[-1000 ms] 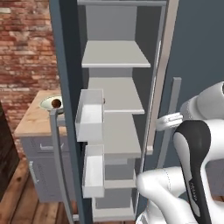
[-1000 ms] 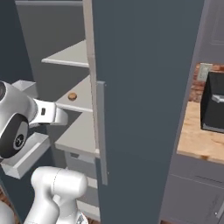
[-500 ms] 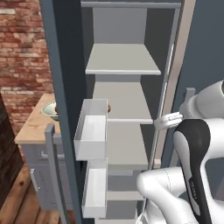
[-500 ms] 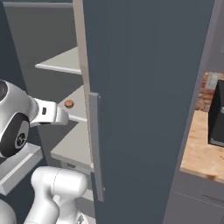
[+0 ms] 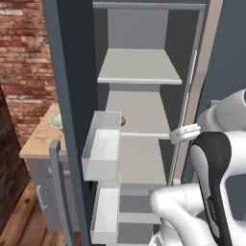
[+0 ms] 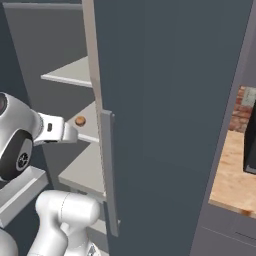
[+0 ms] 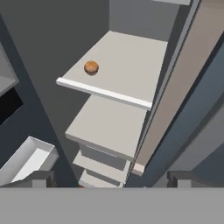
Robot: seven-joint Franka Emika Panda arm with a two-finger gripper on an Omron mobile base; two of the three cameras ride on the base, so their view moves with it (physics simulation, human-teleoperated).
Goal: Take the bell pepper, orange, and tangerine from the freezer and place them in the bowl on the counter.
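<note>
A round orange-brown fruit (image 7: 91,67) lies alone near the front left edge of a pale grey shelf in the open freezer (image 5: 139,67); whether it is the orange or the tangerine I cannot tell. The same fruit (image 6: 80,121) sits just beyond my gripper (image 6: 72,133), and it peeks out behind a door bin (image 5: 123,120). My gripper (image 7: 111,177) is open with nothing in it, fingertips (image 7: 41,177) wide apart, hovering in front of the shelves. The bowl (image 5: 56,121) shows partly on the counter (image 5: 38,141), left of the freezer. The bell pepper is hidden.
Two translucent white bins (image 5: 102,144) (image 5: 106,214) hang on the freezer's opened left door. The dark right door (image 6: 175,100) with its bar handle (image 6: 110,170) stands close beside the arm. A wooden top with a black appliance (image 6: 250,145) lies to the right.
Both base views have shifted and the freezer looms larger and more central, so the base has driven nearer. The arm keeps its pose, and the fruit stays on its shelf.
</note>
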